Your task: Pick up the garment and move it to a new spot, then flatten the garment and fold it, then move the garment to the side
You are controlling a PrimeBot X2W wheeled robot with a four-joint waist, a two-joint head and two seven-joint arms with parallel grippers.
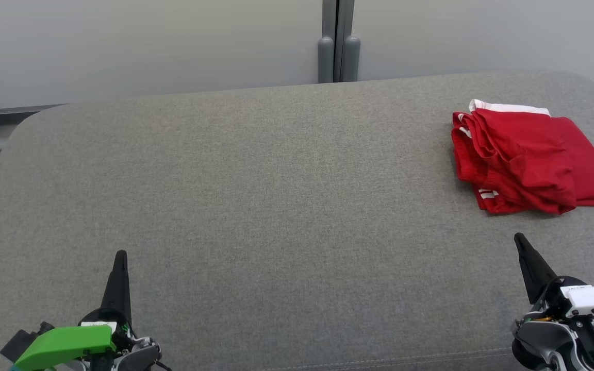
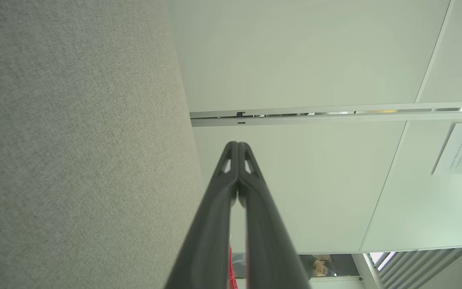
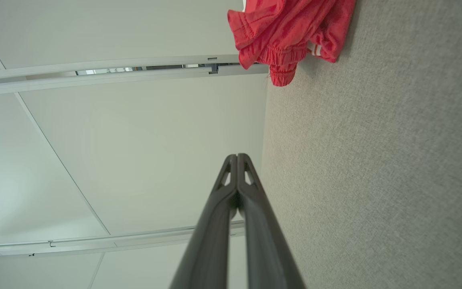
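All three steps look done to me: the garment [image 1: 529, 159] lies folded at the upper right of the frame on the surface [image 1: 276, 206], while my left end effector [image 1: 120, 256] and right end effector [image 1: 520, 238] rest empty, fingers together, at the lower corners.

Counter [image 1: 256, 196], grey cloth-covered, bearing one garment [image 1: 529, 159].

Top: flat, padded-looking surface in mid-grey woven fabric, with rounded far corners and a faint stitched seam [image 1: 379, 356] along the near edge. Contents: a single red garment, loosely folded into a rumpled stack of layers. It lies directly on the fabric at the far right, close to the right edge and well apart from the middle. It has a white band along its far edge, short white stripes at its left side and near corner, and gathered elastic hems in the right wrist view.
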